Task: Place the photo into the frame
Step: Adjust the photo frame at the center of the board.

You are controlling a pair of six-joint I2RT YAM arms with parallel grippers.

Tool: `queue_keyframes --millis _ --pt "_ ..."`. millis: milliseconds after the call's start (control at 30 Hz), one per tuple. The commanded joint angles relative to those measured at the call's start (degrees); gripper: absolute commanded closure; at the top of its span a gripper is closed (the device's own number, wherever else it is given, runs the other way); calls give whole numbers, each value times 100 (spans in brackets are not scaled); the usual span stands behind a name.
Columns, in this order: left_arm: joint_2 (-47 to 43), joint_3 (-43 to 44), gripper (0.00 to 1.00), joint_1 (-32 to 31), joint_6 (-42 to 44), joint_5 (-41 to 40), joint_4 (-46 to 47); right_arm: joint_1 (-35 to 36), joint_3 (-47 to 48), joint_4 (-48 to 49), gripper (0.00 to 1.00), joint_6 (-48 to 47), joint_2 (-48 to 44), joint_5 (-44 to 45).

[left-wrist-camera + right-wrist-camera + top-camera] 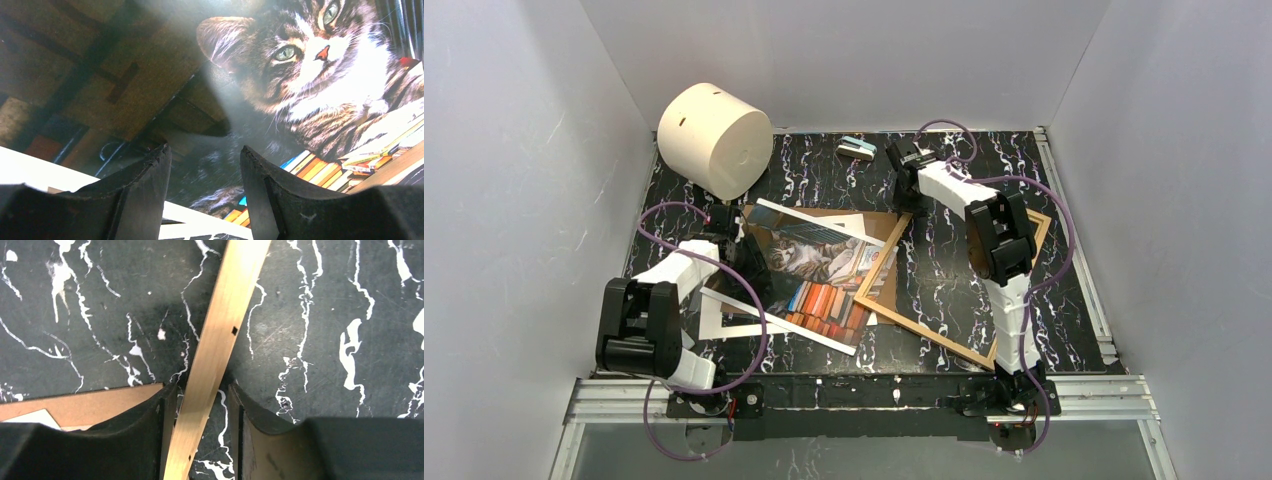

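**Item: the photo**. Lies left of centre on the backing board and white mat, its right edge under the frame's left rail; not yet inside.

**Left gripper**: jaws apart above the print, grasping nothing.

**Right gripper**: jaws loose either side of the frame's wooden rail, not clamped.

**Hazard** (my chief worry, standing here): a weak pinch could let the rail slip, so the frame skids over the print and creases it.

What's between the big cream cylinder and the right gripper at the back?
A small blue-and-white object lies between the cream cylinder and the right gripper, as the top view shows.
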Motion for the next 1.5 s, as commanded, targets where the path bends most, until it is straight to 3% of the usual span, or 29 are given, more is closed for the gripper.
queue_keyframes --millis 0,167,267,467,767,833,933,1100,1200,1367,1467 --pt "157 7 48 -15 121 -198 -182 -25 141 41 53 -73 117 -328" --pt "183 -11 48 -18 126 -224 -174 -52 85 172 75 -280 107 -499" --pt "193 6 48 -14 136 -225 -173 -39 6 485 82 -767 -7 -551" --pt "186 16 48 -16 143 -233 -183 -42 -340 1041 85 -1833 -305 -598" --pt "34 -12 48 -19 69 -309 -207 -44 -1167 1066 85 -1562 -825 -730" --pt "-32 21 48 -17 51 -352 -261 -44 -1198 981 79 -1387 -868 -729" --pt "-176 133 48 -14 40 -459 -390 -42 -899 577 59 -1124 -838 -652" --pt "-530 515 44 -14 63 -964 -832 -44 -522 127 36 -664 -1122 -702" --pt "-776 748 38 -1 11 -1246 -1186 -14 -667 112 31 -464 -1485 -1205" --pt "-1182 849 20 51 -297 -1666 -1717 362 -1471 916 30 -437 -2017 -2890" --pt "-1453 732 12 127 -624 -1874 -2072 826 -1609 1069 30 -420 -1890 -3220"
